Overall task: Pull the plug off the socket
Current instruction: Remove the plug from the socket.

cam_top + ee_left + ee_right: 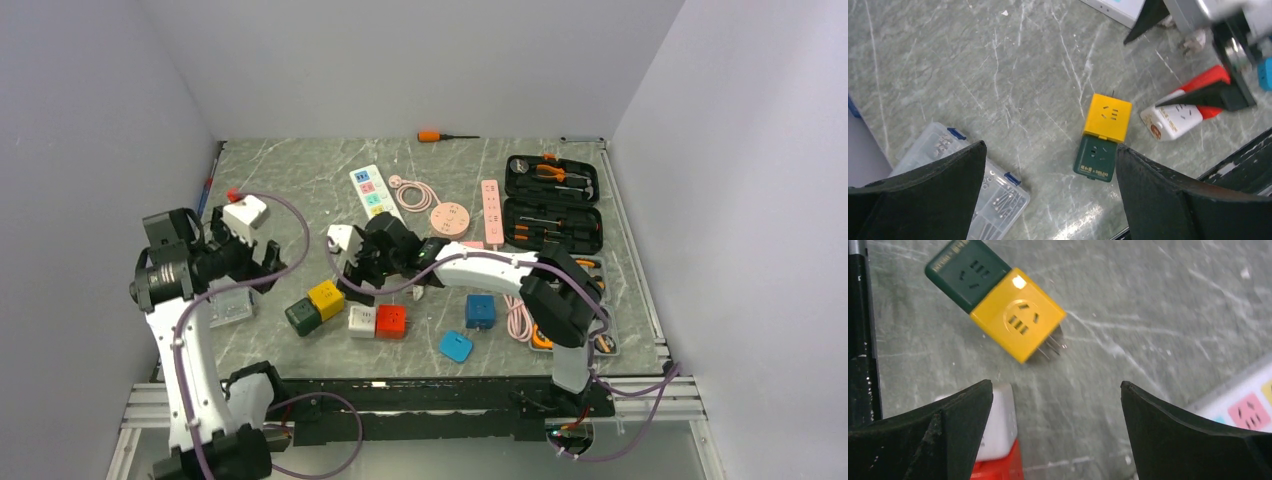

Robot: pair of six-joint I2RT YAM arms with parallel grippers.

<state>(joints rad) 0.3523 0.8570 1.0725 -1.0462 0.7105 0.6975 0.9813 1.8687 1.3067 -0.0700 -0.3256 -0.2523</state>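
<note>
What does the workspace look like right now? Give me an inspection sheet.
Surface: grey marbled table, scuffed.
Job's things: yellow cube joined to green cube; white cube joined to red cube.
Clutter: open tool case, screwdriver, clear parts box, two blue cubes, power strips.
Grippers: left gripper open, empty; right gripper open, empty.
Cables: pink cord coiled; purple cables along the arms.
Surroundings: plain white walls.
</note>
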